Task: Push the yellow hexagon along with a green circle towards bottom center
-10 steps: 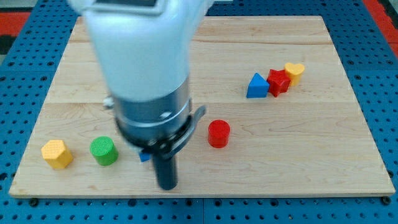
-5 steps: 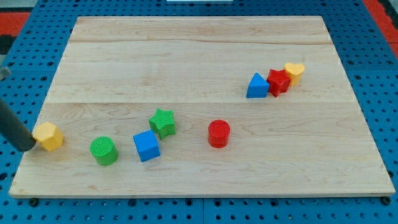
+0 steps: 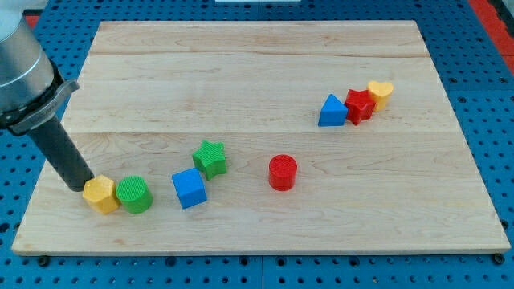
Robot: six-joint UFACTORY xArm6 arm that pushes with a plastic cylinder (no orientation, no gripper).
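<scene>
My tip (image 3: 78, 185) rests low at the view's left, rod tilted.

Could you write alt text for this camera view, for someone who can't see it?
My tip presses the yellow hexagon against the green circle near a wooden board's bottom left. Six other coloured blocks lie further right.

My tip (image 3: 80, 186) sat against yellow hexagon (image 3: 100, 194) on its left. Hexagon touched green circle (image 3: 134, 194) on its right. Blue cube (image 3: 189, 189) lay near, further right; green star (image 3: 210, 158) just above it on bench (image 3: 257, 72).
</scene>
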